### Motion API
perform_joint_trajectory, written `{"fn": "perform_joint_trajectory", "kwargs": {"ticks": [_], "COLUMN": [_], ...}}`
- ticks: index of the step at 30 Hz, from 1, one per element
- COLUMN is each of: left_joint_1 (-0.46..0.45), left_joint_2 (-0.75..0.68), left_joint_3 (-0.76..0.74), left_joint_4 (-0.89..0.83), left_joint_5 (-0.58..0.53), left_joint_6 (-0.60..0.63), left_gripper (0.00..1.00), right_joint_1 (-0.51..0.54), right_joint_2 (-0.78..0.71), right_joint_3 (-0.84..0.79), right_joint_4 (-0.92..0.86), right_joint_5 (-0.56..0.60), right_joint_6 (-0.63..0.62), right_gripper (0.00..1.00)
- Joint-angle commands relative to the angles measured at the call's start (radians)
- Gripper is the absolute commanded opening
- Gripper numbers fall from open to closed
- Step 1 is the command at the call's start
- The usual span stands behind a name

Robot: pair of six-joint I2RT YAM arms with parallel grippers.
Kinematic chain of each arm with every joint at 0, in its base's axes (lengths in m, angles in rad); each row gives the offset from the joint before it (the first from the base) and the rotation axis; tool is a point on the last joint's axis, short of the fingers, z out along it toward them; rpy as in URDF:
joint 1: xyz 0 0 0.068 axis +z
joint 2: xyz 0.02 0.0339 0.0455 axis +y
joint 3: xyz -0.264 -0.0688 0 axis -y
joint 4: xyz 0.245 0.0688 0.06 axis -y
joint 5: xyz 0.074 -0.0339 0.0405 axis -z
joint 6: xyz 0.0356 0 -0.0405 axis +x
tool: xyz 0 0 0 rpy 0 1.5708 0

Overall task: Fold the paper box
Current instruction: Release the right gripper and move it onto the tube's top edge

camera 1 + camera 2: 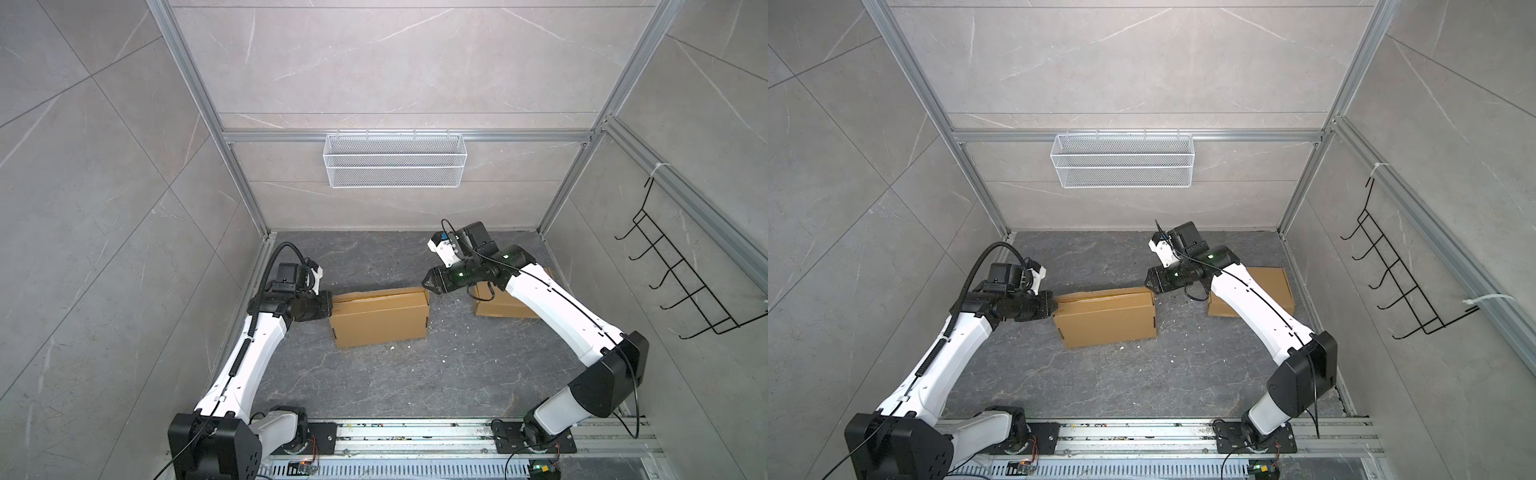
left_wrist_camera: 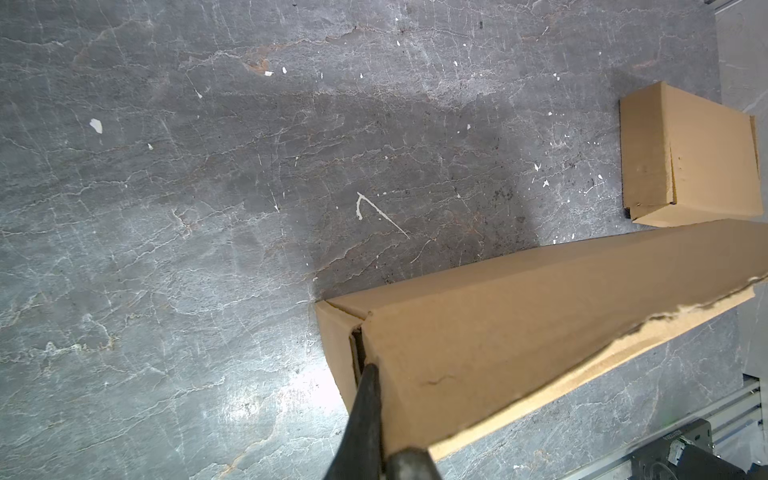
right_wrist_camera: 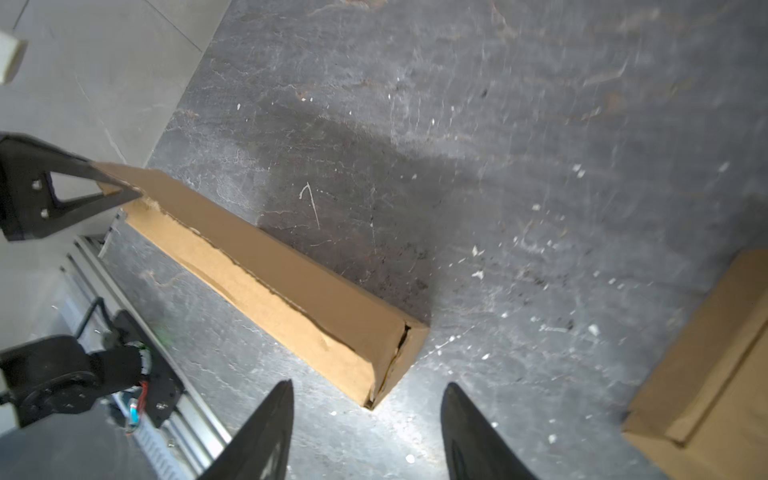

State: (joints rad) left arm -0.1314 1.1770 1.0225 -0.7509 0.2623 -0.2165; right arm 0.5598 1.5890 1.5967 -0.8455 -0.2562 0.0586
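The paper box (image 1: 380,316) (image 1: 1106,316) is a long brown cardboard box lying closed on the dark floor between my two arms. Its top lid has a frayed long edge (image 3: 232,266). My left gripper (image 1: 330,305) (image 1: 1054,307) (image 2: 372,374) is at the box's left end, shut on the end of the lid. In the right wrist view its two black fingers (image 3: 104,183) pinch that far corner. My right gripper (image 1: 426,286) (image 1: 1147,284) (image 3: 369,384) hovers just off the box's right end corner (image 3: 390,365), open, holding nothing.
A second closed cardboard box (image 1: 498,309) (image 1: 1266,286) (image 2: 690,162) (image 3: 715,365) lies at the right, partly under my right arm. A white wire basket (image 1: 395,160) hangs on the back wall and a black hook rack (image 1: 685,270) on the right wall. Small white scraps dot the floor.
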Motion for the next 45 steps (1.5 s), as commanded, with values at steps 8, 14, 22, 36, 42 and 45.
{"fn": "perform_joint_trajectory", "kwargs": {"ticks": [8,14,22,36,42,45], "left_joint_1": [-0.022,-0.027,-0.032,-0.033,-0.034,-0.036], "left_joint_2": [0.049,0.056,0.058,0.054,0.039,0.024], "left_joint_3": [-0.018,-0.018,-0.018,-0.014,-0.008,-0.007], "left_joint_4": [-0.113,-0.11,-0.107,-0.107,-0.104,-0.091], "left_joint_5": [-0.02,-0.022,-0.024,-0.021,-0.004,0.017], "left_joint_6": [0.016,0.017,0.022,0.025,0.016,0.009], "left_gripper": [0.0,0.0,0.0,0.0,0.0,0.0], "right_joint_1": [0.227,0.283,0.312,0.348,0.373,0.374], "right_joint_2": [0.107,0.209,0.322,0.403,0.385,0.382], "right_joint_3": [0.153,0.251,0.313,0.339,0.294,0.273], "right_joint_4": [-0.069,-0.078,-0.085,-0.06,-0.039,-0.023], "right_joint_5": [0.251,0.218,0.248,0.308,0.348,0.357], "right_joint_6": [-0.544,-0.644,-0.7,-0.717,-0.714,-0.706], "right_gripper": [0.82,0.9,0.9,0.83,0.76,0.71]}}
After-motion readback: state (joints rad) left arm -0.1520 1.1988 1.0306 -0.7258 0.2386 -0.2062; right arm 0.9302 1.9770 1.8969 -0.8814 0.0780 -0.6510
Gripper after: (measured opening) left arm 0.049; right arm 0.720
